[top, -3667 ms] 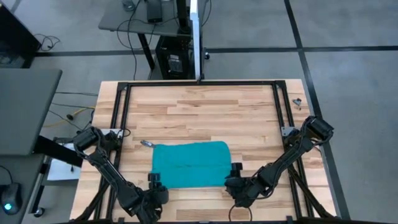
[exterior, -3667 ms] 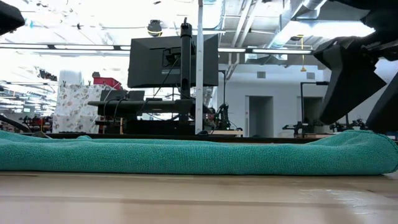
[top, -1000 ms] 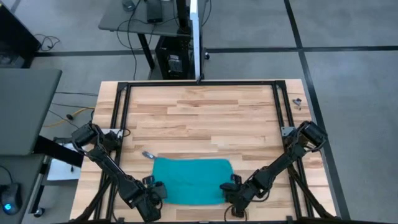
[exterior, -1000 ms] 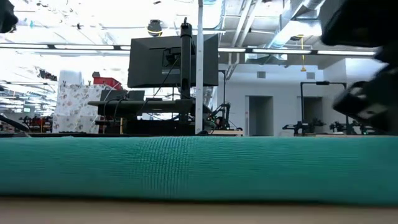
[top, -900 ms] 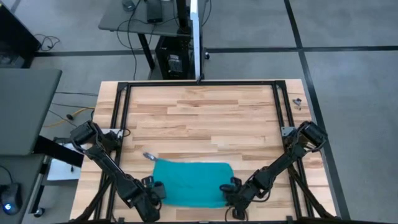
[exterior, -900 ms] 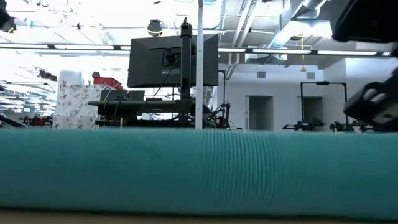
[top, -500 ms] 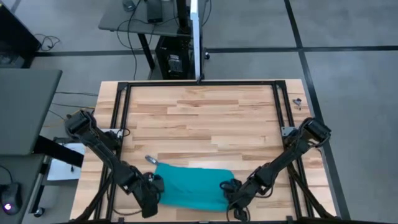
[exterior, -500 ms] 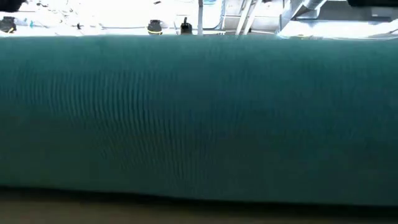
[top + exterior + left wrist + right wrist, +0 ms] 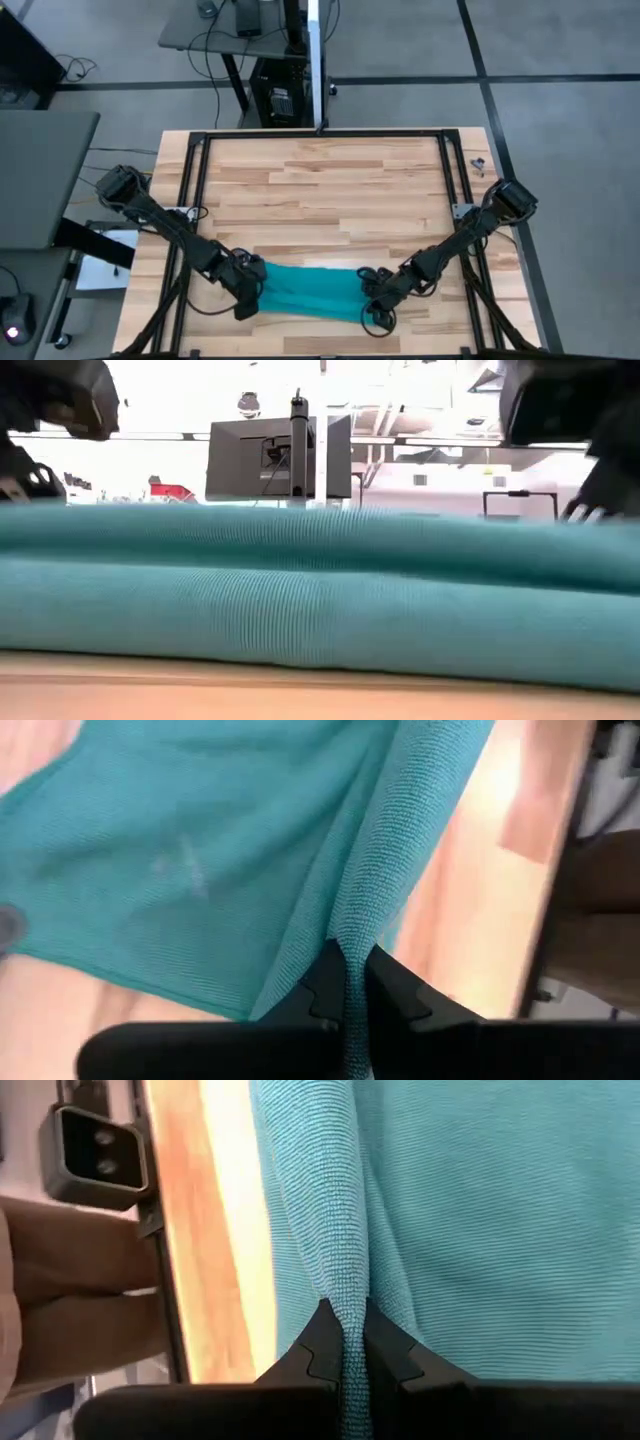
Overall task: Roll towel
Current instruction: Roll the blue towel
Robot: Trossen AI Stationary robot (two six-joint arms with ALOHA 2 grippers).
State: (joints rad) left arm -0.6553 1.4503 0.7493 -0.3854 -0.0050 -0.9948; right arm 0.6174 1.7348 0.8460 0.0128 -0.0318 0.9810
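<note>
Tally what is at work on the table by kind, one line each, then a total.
Teal towel: 1
Robot tools pinching the towel's edge: 2, left tool and right tool
Wooden table: 1
Total: 4

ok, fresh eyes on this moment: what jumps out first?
The teal towel, stretched as a narrow band across the near part of the wooden table and lying doubled in the low view. Then the two dark grippers, left gripper and right gripper, each shut on an end of the towel, pinching a ridge of cloth between the fingertips.
</note>
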